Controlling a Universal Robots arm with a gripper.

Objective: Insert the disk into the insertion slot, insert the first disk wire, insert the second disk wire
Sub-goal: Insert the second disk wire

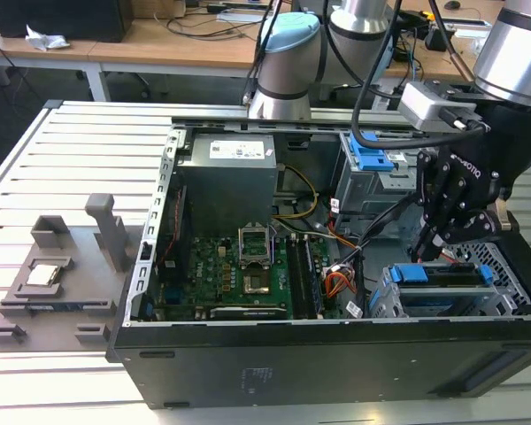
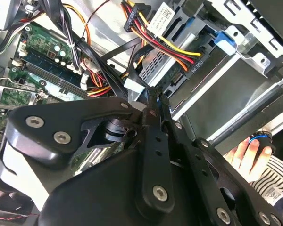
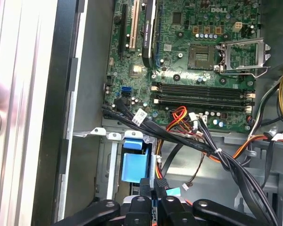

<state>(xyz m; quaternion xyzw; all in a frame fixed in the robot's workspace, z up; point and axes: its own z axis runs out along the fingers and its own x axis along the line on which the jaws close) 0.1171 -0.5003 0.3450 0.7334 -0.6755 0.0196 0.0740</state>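
Black and drawn nearly together, the fingers of your gripper point(image 1: 434, 243) hang just beyond the far side of the disk point(image 1: 442, 276), and a dark connector with a thin wire seems pinched between the tips. In the first wrist view the two fingertips point(image 3: 161, 203) stand side by side with only a narrow gap, close beside the blue tab of the caddy point(image 3: 135, 165), and a small black plug sits at their ends. You cannot tell from these pictures whether that plug is truly clamped or merely touched.

The disk lies seated in the insertion slot point(image 1: 385, 301), its blue frame level with the cage's top edge, at the exterior view's right, near the front corner of the open computer case point(image 1: 274, 372).

Beside the claw, a bundle of red, yellow and orange cables point(image 2: 165, 42) crosses over the drive area. Farther toward the exterior view's left you see the green motherboard point(image 1: 239, 274) and the grey power supply point(image 1: 226, 181) behind it. Beyond the case, a grey fixture block point(image 1: 57, 283) rests on the slatted metal table point(image 1: 35, 159).

In the second wrist view a person's hand point(image 2: 247, 155) appears near the case's edge.
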